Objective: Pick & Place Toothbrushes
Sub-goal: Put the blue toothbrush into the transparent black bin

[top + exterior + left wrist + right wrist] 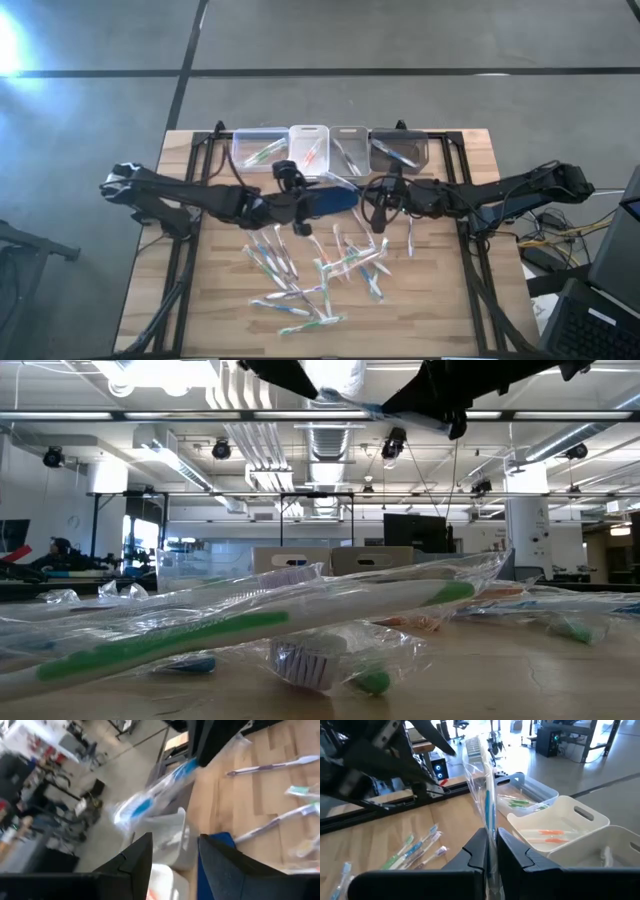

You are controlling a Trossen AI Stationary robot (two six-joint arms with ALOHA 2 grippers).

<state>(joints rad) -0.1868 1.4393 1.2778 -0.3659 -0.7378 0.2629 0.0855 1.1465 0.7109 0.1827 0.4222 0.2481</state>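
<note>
My right gripper (489,852) is shut on a blue toothbrush (487,795) in a clear wrapper, held above the table's middle. In the high view the toothbrush (338,183) reaches from my right gripper (362,192) toward my left gripper (300,202). My left gripper (175,855) is open, with nothing between its fingers, a little short of the toothbrush (150,800). Several wrapped toothbrushes (310,270) lie loose on the near half of the wooden table (440,300). A dark blue pad (325,200) lies under the grippers. My right gripper pinches one end of the wrapped toothbrush (490,837) between its two fingers. The rest of the toothbrush sticks out past the fingertips, toward the left arm. It is lifted clear of the table.
A row of bins stands along the far edge: a clear one (530,800) with green toothbrushes, a white one (555,827) with orange ones, then two more (350,145) (400,148). A black frame (195,200) runs along both sides of the table.
</note>
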